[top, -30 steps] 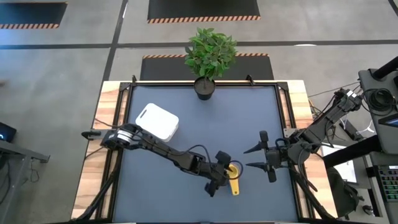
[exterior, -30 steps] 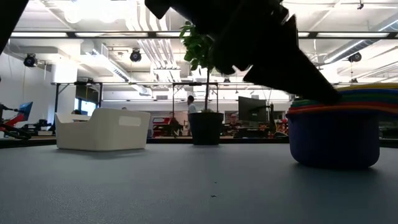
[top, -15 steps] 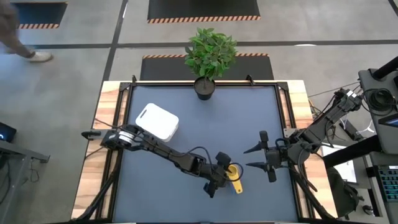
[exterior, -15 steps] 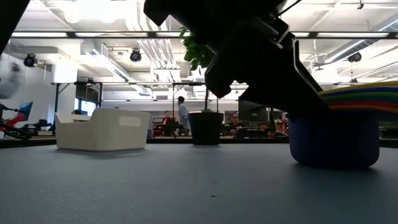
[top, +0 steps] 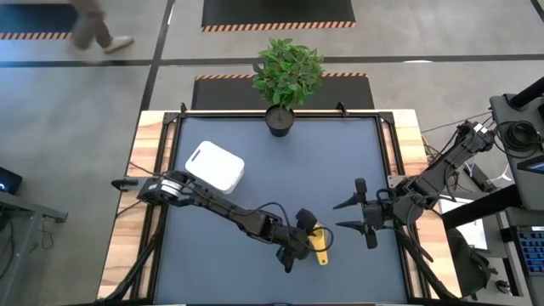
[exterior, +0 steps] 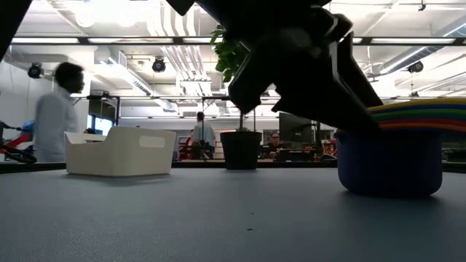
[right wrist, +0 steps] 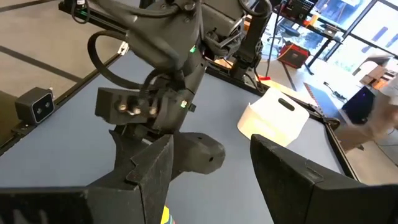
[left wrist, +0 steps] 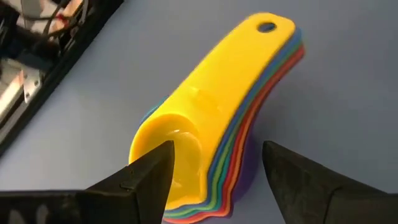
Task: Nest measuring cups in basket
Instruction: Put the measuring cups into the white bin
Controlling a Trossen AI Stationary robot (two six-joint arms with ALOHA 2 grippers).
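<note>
Left gripper (left wrist: 214,180) open over nested measuring cups (left wrist: 214,118) — yellow topmost.

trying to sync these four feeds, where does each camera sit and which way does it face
High view: above the table, looking straight down; both arms show, left gripper over the nested measuring cups, right gripper open beside them.
Low view: at table height, looking level toward the room; the cups sit right, the left arm looms dark above.
Left wrist view: on the left arm, looking past its open fingers at the cup stack.
Right wrist view: on the right arm, facing the left arm.
Shared: the basket shows in high, low and right wrist views.
</note>
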